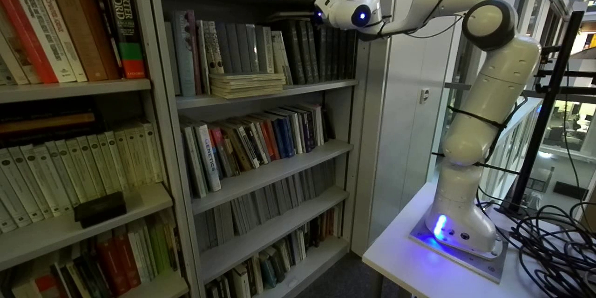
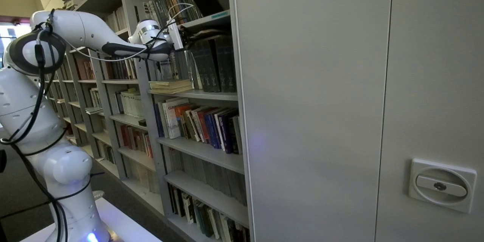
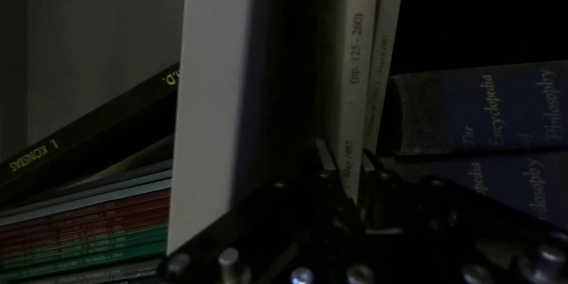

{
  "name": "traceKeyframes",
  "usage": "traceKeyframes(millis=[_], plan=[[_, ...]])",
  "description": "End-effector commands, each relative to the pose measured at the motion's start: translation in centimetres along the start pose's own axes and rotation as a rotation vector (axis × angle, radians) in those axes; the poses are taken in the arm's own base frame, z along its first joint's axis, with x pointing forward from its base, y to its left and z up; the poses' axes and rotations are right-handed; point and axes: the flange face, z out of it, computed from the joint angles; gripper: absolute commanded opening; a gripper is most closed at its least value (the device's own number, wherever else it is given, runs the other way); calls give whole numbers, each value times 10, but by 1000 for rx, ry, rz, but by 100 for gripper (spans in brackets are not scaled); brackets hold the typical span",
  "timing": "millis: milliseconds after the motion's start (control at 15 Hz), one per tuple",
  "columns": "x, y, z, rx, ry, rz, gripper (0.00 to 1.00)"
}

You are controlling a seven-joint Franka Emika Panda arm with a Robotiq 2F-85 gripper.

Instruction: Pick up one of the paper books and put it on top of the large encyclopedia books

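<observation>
My gripper (image 3: pixel 347 159) is pinching a paper book (image 3: pixel 356 53) by its spine; another thin volume (image 3: pixel 382 66) lies just beneath it. Encyclopedias (image 3: pixel 488 111) stand below me, a shelf board (image 3: pixel 211 97) close overhead, a paper stack (image 1: pixel 247 86) lower down.

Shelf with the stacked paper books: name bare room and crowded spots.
Bare: a shallow front strip before the dark encyclopedias, beside the paper stack. Crowded: behind the stack, with upright books; above the encyclopedias, where the pincer grips a paper book.
</observation>
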Motion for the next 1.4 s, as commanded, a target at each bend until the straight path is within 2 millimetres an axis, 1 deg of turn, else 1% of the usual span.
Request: traceKeyframes(millis=[0, 133, 533, 933, 1067, 1333], plan=[[-7, 0, 14, 5, 5, -7, 3], [-9, -2, 19, 17, 20, -8, 3], [-14, 6, 26, 23, 82, -9, 3], [-24, 12, 34, 37, 143, -4, 3], [-28, 9, 36, 52, 141, 15, 3], [-29, 9, 37, 69, 131, 52, 3]])
